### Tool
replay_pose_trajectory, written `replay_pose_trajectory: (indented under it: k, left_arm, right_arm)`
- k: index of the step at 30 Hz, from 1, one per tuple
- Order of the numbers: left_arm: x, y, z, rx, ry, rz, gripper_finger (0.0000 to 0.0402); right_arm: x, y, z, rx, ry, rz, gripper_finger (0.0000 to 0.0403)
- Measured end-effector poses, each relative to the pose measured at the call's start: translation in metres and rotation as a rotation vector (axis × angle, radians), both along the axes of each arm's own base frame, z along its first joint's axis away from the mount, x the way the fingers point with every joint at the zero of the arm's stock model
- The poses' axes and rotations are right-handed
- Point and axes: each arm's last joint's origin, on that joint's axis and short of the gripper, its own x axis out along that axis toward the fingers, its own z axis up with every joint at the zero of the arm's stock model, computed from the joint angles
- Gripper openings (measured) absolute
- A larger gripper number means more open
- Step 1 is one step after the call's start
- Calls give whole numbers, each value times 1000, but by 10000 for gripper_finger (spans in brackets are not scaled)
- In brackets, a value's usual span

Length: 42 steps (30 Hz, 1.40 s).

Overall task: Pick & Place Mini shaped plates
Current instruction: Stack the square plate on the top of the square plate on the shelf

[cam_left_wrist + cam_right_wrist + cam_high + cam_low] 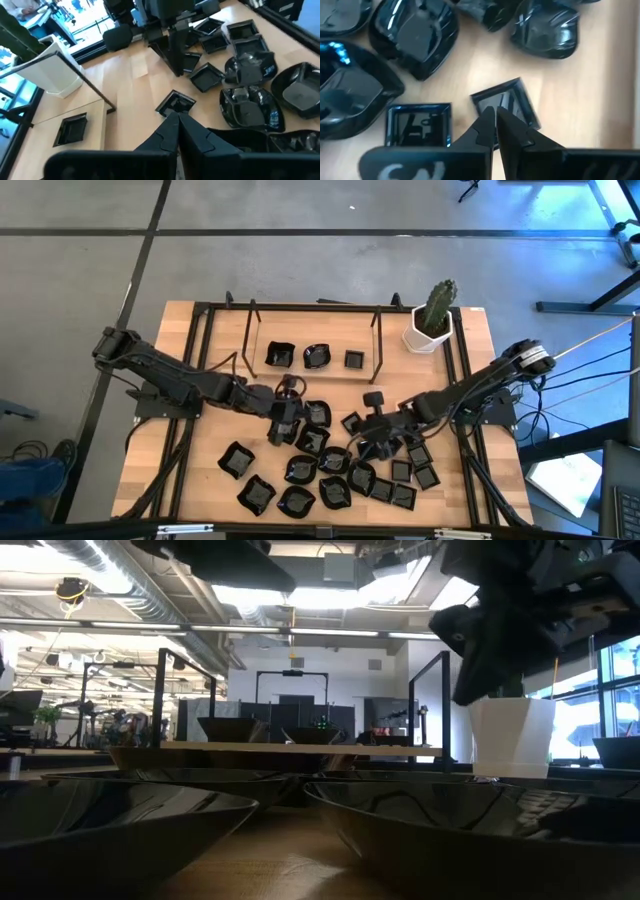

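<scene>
Many mini shaped plates point(331, 472), cactus pot point(432, 328) apart

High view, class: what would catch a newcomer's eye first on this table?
First, the crowd of glossy black dishes scattered over the front half of the wooden table. Both dark arms reach into it from either side, the left hand and right hand low over the pile. Behind, three more dishes sit on a raised shelf, and a white pot with a cactus marks the far right corner.

About twenty-three mini shaped plates point(301, 470), one pot point(427, 333)
</scene>
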Motion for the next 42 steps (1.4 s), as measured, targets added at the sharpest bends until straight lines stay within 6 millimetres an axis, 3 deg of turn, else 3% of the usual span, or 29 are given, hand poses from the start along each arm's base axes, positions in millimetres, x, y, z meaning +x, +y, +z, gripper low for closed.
replay_pose_trajectory:
  k: [9,15,21,25,28,32,37,42]
  left_arm:
    - [3,1,2,104,-29,-37,7]
    - [19,4,-3,30,-106,-5,3]
    - [63,8,-17,11,46,11,3]
    - [98,1,-43,9,144,-151,2]
    - [119,-2,-59,58,203,-171,5]
    - [143,0,-61,55,299,-138,31]
    - [170,2,-52,12,378,-115,92]
    - [175,1,-61,49,546,-131,155]
  right_arm:
    - [1,0,-1,8,-3,-18,20]
    - [-3,0,4,31,-29,5,19]
    - [-19,-6,22,123,-222,50,5]
    - [-30,-11,27,158,-265,16,14]
    - [-35,-12,25,182,-255,30,16]
    - [-39,-12,21,195,-224,56,9]
    - [-42,-12,23,205,-222,49,4]
    - [-44,-13,22,222,-198,25,16]
